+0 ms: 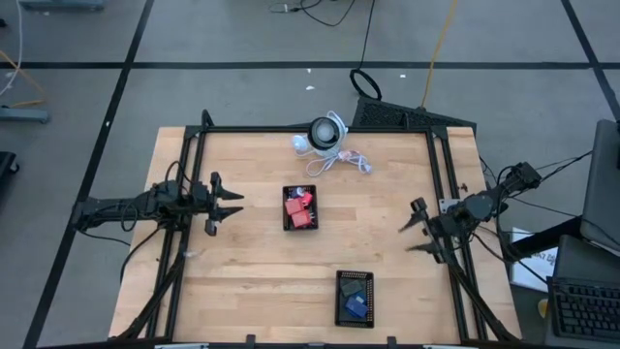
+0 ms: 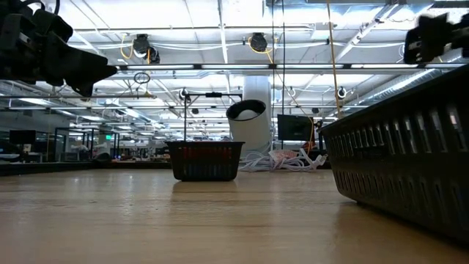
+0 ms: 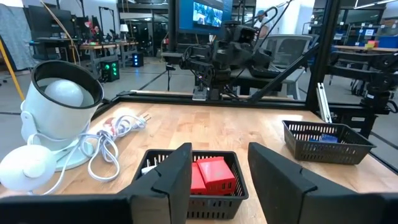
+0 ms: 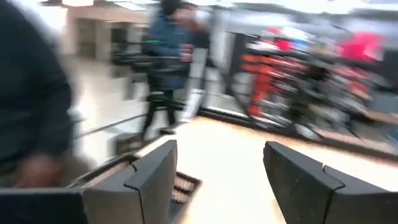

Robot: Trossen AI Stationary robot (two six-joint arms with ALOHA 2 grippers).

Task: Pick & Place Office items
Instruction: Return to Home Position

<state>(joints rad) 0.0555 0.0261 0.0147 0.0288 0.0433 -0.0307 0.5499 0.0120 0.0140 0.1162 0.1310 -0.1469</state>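
Red plastic blocks (image 1: 301,217) and blue plastic blocks (image 1: 356,308) are being held in black mesh trays (image 1: 288,227) at centre frame, so sorting seems done; the left gripper (image 1: 229,206) and right gripper (image 1: 415,227) are being held spread and empty.

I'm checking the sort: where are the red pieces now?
In the high view, the red pieces lie inside the black tray near the middle of the table, with the white round device just above it in the picture.

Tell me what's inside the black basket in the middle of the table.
Red blocky pieces lie in the basket; its walls and the upper pieces hide anything lying beneath them.
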